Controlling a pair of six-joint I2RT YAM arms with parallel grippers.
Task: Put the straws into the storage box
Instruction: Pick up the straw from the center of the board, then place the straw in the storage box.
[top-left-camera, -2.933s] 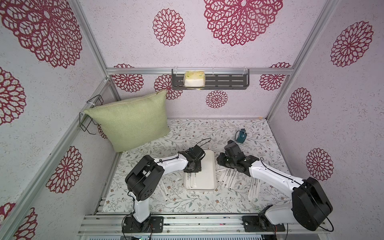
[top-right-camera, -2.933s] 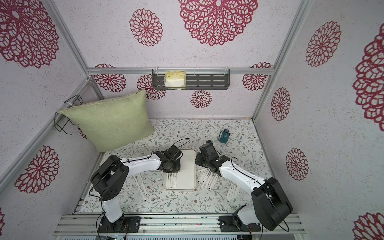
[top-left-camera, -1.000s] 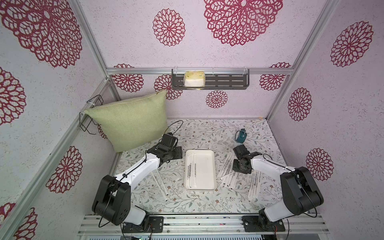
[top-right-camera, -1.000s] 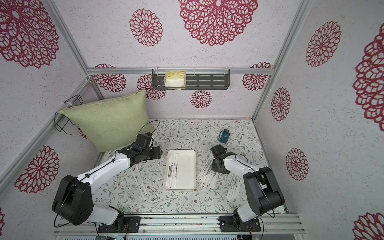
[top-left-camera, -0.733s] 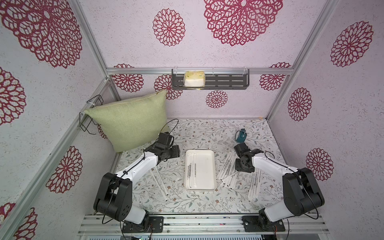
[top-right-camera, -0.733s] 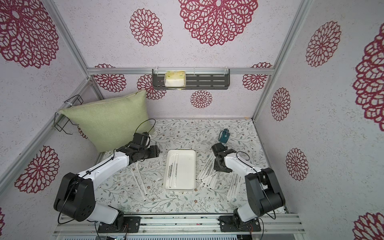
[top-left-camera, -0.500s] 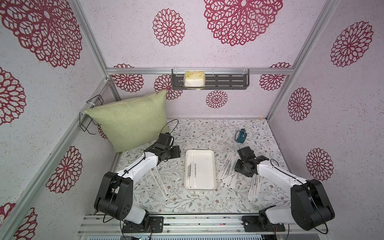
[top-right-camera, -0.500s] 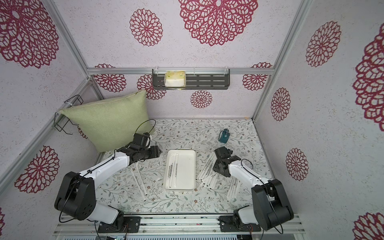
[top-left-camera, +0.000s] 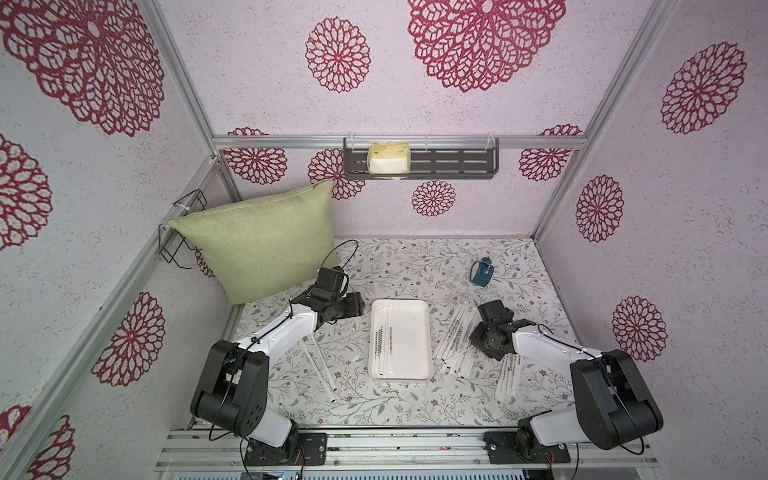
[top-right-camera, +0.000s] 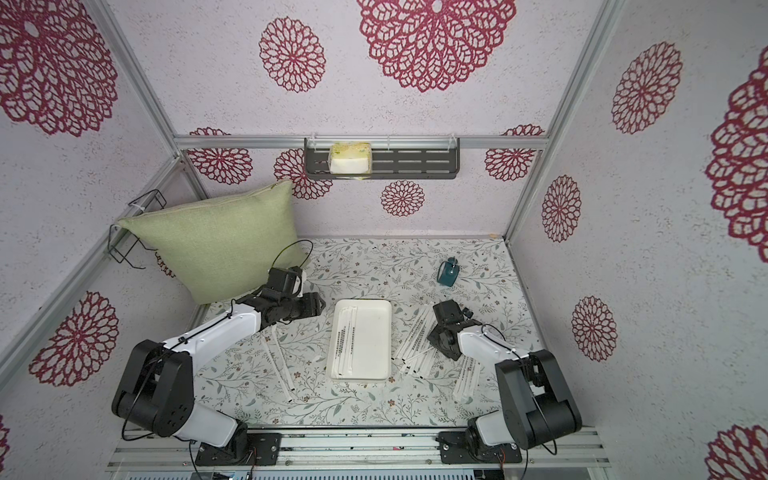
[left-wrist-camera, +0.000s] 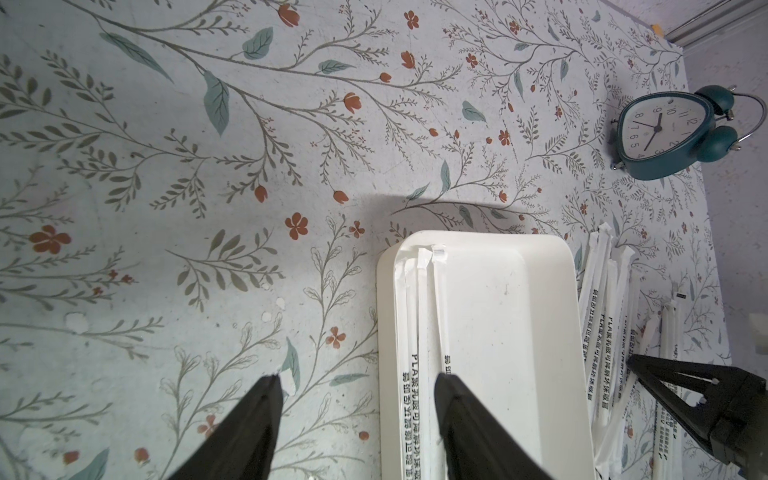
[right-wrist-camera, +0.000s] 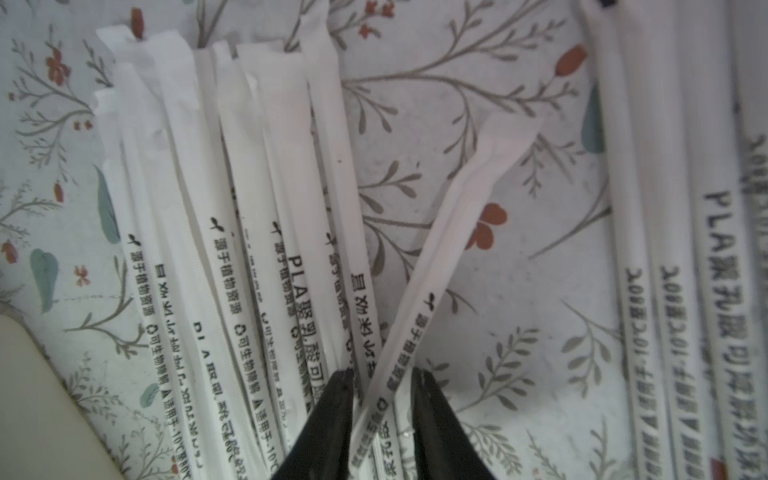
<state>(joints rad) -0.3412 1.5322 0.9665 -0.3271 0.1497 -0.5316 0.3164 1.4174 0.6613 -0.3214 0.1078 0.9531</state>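
Right gripper (right-wrist-camera: 380, 374) is closing around one straw (right-wrist-camera: 457, 208) from the pile (top-left-camera: 457, 338) just beside the box (top-left-camera: 409, 332)
Left gripper (left-wrist-camera: 357, 378) gapes empty near the box; a few straws (top-left-camera: 382, 336) lie inside. The straw between the right fingers crosses its neighbours, so lifting may drag them along, or it may slip and pivot in the pinch. Wrappers read "PLA" amid Chinese print

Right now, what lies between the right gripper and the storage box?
Only loose straws, fanned out from the storage box to the right gripper; both top views show them.
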